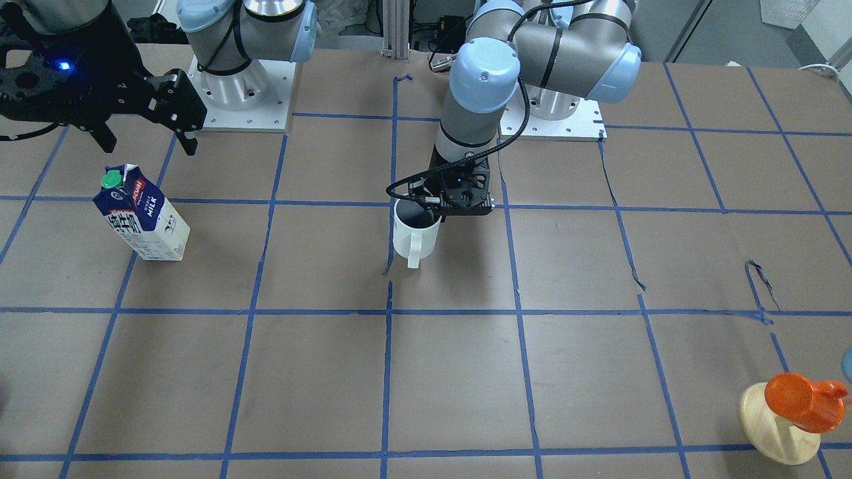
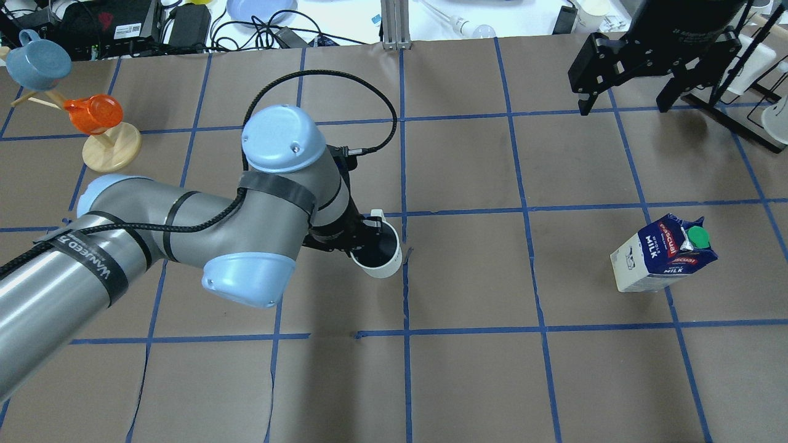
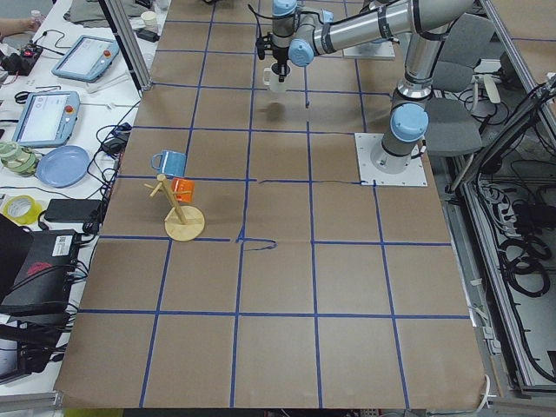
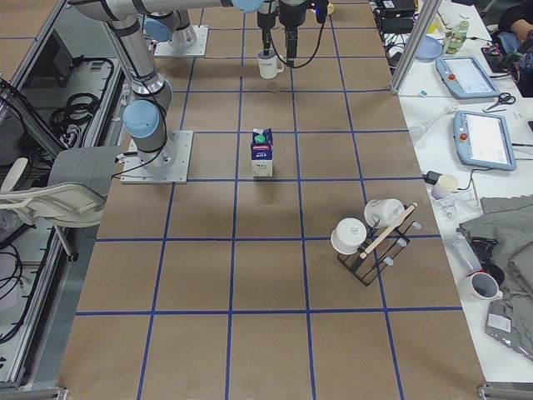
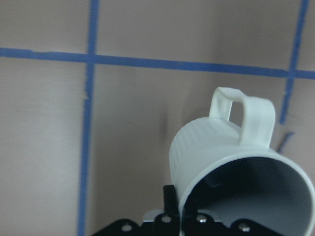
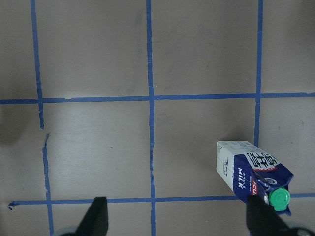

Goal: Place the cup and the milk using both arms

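Mug: white ceramic mug with side handle (image 4: 268, 65); upright, right at the tips of the far left gripper (image 4: 266, 52) and its black fingers (image 4: 265, 42)
Carton: dark blue and white gable-top milk carton (image 4: 261, 155); upright, green cap on top; well apart from those fingers, nearer the camera

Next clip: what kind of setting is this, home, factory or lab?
Most likely a robotics lab workcell: a paper-covered table gridded with blue tape, two robot arms bolted to metal base plates, and drawing boards lying alongside the table.
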